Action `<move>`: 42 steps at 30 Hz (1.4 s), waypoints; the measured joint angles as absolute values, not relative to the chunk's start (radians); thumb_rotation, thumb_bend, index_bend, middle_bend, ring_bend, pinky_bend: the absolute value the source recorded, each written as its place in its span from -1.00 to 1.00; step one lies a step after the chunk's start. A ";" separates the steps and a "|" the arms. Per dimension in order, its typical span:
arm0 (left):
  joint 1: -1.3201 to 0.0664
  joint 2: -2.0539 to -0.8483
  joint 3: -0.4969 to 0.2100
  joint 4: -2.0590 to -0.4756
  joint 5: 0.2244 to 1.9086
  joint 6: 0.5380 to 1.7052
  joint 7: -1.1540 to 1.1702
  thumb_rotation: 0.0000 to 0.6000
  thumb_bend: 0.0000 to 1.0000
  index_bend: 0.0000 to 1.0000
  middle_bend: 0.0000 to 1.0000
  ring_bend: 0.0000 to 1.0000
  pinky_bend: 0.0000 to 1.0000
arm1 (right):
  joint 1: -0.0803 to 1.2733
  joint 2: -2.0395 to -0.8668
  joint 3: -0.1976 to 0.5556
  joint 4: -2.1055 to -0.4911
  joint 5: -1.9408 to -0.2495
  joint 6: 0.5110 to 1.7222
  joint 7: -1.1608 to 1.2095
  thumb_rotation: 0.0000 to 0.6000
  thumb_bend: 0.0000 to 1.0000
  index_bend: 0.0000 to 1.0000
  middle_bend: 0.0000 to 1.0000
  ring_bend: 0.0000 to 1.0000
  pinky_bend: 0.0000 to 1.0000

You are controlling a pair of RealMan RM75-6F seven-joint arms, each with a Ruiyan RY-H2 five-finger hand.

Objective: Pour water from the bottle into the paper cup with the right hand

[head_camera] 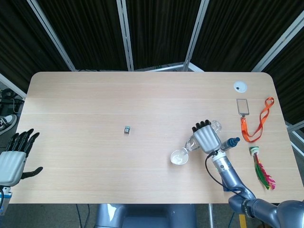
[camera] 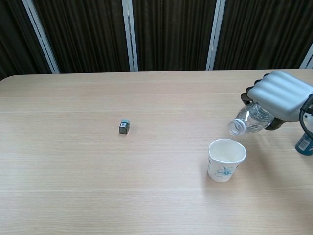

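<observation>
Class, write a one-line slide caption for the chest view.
Grey right hand tilts a clear plastic bottle, mouth just above a white paper cup on the wooden table.

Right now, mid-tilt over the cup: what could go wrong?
1. The bottle, held in the right hand, has its open mouth near the paper cup's rim rather than over the middle, so the first water may land on the table.
2. The cup looks light and stands free; lowering the bottle neck could knock it over.
3. The blue-capped item beside the wrist could get bumped.
</observation>
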State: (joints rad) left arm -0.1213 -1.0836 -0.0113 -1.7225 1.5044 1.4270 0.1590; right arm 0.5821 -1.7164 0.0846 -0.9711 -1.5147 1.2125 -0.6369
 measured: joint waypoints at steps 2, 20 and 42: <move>-0.121 -1.083 -0.011 -1.723 1.504 1.427 0.159 1.00 -1.00 -0.88 -1.00 -1.00 -1.00 | 0.583 -1.721 0.082 -0.959 -1.524 1.221 -0.644 1.00 0.00 0.08 0.14 0.04 -0.10; -0.121 -1.082 -0.011 -1.724 1.504 1.428 0.159 1.00 -1.00 -0.87 -1.00 -1.00 -1.00 | 0.587 -1.743 0.071 -0.895 -1.566 1.265 -0.672 1.00 0.00 0.08 0.14 0.04 -0.10; -0.121 -1.080 -0.011 -1.725 1.503 1.427 0.156 1.00 -1.00 -0.87 -1.00 -1.00 -1.00 | 0.589 -1.744 0.075 -0.874 -1.571 1.271 -0.672 1.00 0.00 0.08 0.14 0.05 -0.10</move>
